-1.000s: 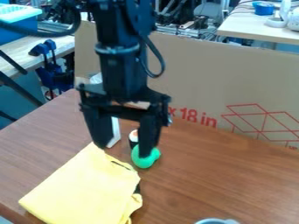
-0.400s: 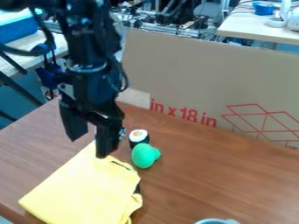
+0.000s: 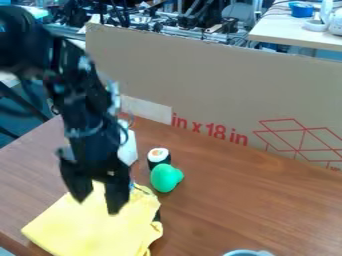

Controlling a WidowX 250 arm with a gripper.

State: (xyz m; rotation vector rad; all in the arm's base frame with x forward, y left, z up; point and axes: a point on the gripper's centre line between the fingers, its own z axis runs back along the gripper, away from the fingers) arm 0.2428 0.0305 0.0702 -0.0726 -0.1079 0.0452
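Above the far part of the yellow cloth (image 3: 73,232), the black gripper (image 3: 99,204) hangs with its two fingers pointing down; cloth lies beneath both tips, contact not determinable. End effector released: fingers apart, yellow fabric visible through the gap. Left to right from there: the cloth's left corner sits near the table's near-left edge; a white object (image 3: 128,150) stands beyond the cloth, partly behind the arm; a dark item (image 3: 157,216) peeks out at the cloth's right side, mostly covered, identity unclear. Just off the cloth's far-right corner, a green rounded object (image 3: 165,178), with a sushi-roll piece (image 3: 158,156) right behind it; whether these two touch cannot be told. Right of the cloth, the brown wooden table (image 3: 254,200) offers a broad stretch for lateral movement, with a pale rim (image 3: 247,253) cut off by the view's bottom edge. Surface grain: wood-like. Beyond the cloth and table, a cardboard panel (image 3: 220,90) with red markings stands upright; past it, equipment and cables, then, far right, a light-topped table (image 3: 287,31) bearing a blue container (image 3: 301,9).
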